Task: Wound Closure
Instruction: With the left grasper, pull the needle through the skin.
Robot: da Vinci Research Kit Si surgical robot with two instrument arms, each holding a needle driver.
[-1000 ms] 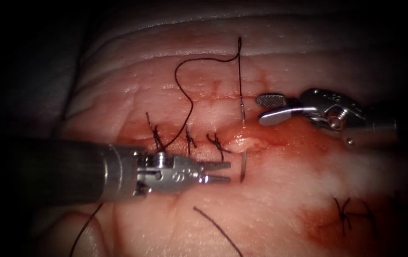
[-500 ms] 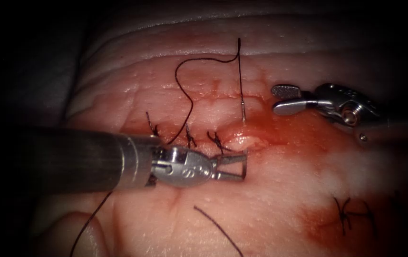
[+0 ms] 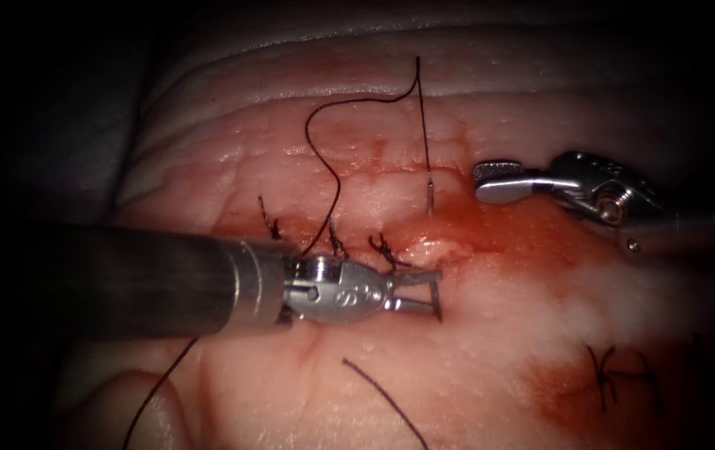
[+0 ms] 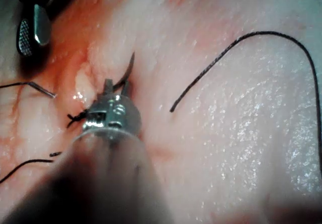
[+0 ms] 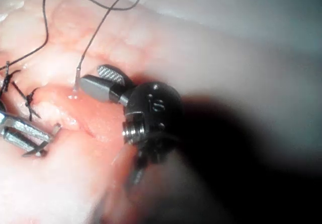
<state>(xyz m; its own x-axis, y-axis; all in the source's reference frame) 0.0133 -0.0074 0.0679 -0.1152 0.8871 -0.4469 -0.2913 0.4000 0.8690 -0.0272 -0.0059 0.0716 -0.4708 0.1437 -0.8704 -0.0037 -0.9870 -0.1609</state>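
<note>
Since a second ago the left pincer (image 3: 431, 291) advanced to the needle's (image 3: 437, 296) exposed tip end, jaws still spread; earlier it sat spread just short of it. The right pincer (image 3: 499, 179) backed off up and to the right, jaws slightly parted, holding nothing.

The needle was in the tissue (image 3: 491, 333): swaged end (image 3: 429, 200) standing out above the cut (image 3: 424, 247), tip end out below it, middle of the curve buried. The left wrist view showed the pointed end (image 4: 128, 69) arcing past the jaws, so the jaws sat a little behind the point.

Step, as I judged it: taking hold of the emerged tip after a bite across the cut. Drawing it clear would call for following the needle's curve rather than a straight pull, or the tissue could tear.

Materials:
- needle: thin bright steel, curved
- thread (image 3: 324, 142): dark and fine, looping from the swaged end across the tissue
- tissue: pale, wet, glossy, soft, ridged at the far edge
- red fluid (image 3: 532, 242): pooled to the right of the cut
- three knots (image 3: 334, 242): short dark tails, left of the needle
- loose cut end (image 3: 378, 400): lying on the tissue below the left tool
</note>
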